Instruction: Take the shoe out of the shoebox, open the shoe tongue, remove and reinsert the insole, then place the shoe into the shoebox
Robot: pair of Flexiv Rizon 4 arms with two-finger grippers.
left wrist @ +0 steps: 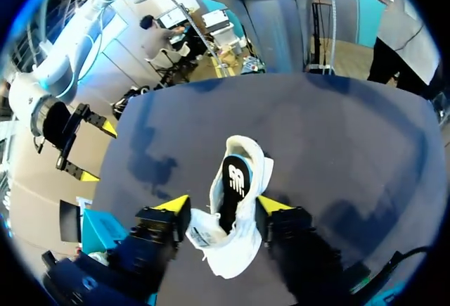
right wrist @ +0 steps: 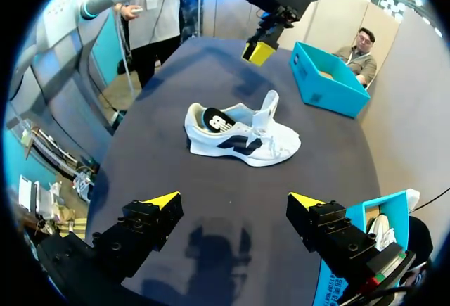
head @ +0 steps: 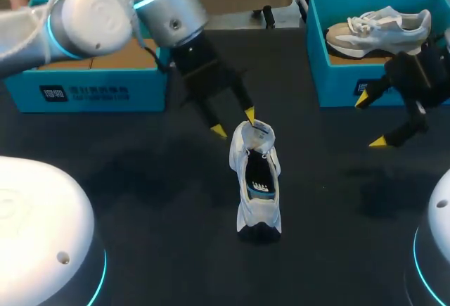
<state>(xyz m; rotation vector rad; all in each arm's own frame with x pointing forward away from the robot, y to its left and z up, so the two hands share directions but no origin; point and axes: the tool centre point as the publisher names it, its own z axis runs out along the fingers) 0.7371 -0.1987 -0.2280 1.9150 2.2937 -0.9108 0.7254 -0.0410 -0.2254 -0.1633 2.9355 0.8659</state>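
A white shoe (head: pixel 257 179) (right wrist: pixel 242 134) stands on the black table, its dark insole (left wrist: pixel 233 183) showing and its tongue (head: pixel 253 134) (right wrist: pixel 269 105) raised. My left gripper (head: pixel 234 123) (left wrist: pixel 223 204) hangs over the tongue end, open. The shoe lies below its fingers; one fingertip (head: pixel 249 115) is close by the tongue's top and the other stands apart from the shoe. My right gripper (head: pixel 371 119) (right wrist: pixel 233 200) is open and empty, off to the shoe's right, in front of a teal shoebox (head: pixel 337 84).
The right shoebox holds a second white and grey shoe (head: pixel 383 28). Another teal box (head: pixel 91 91) (right wrist: pixel 327 81) sits at the back left behind my left arm. White round arm bases (head: pixel 35 228) (head: pixel 436 243) fill the front corners.
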